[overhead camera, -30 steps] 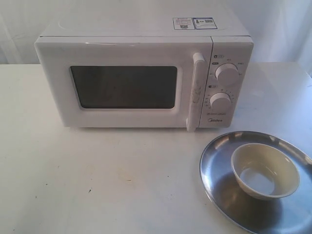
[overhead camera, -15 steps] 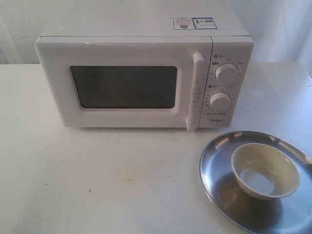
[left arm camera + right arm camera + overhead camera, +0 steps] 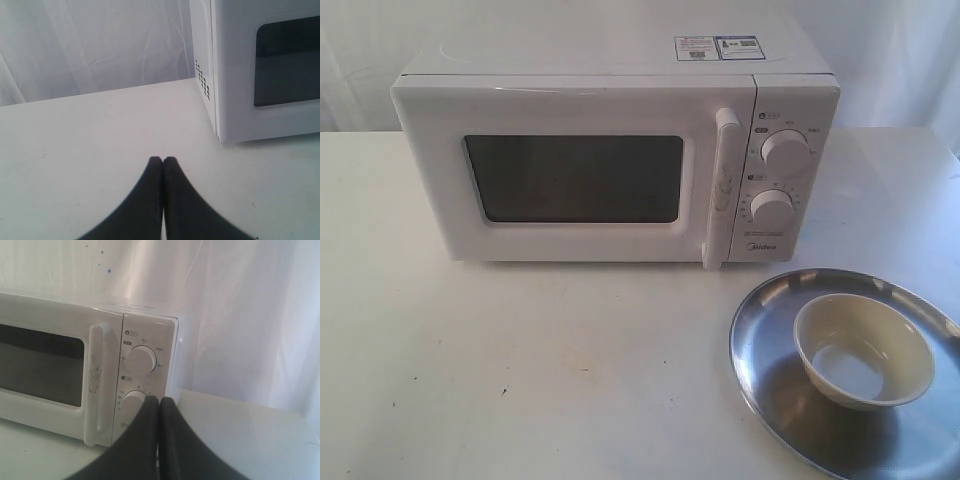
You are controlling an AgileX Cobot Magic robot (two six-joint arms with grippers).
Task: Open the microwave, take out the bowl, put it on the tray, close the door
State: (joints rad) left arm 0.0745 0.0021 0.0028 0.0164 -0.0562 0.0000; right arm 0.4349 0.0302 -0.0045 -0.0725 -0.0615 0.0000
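The white microwave (image 3: 610, 150) stands at the back of the table with its door (image 3: 570, 175) shut and the tall bar handle (image 3: 723, 185) upright. The cream bowl (image 3: 863, 350) sits upright on the silver tray (image 3: 770, 330) at the front right. Neither gripper shows in the exterior view. In the left wrist view my left gripper (image 3: 163, 161) is shut and empty above the bare table, off the microwave's (image 3: 260, 65) left side. In the right wrist view my right gripper (image 3: 159, 401) is shut and empty in front of the microwave's (image 3: 75, 355) lower knob (image 3: 131, 402).
The white table (image 3: 520, 370) spreads in front of and left of the microwave. A white curtain (image 3: 900, 60) hangs behind. The tray reaches the view's right and bottom edges.
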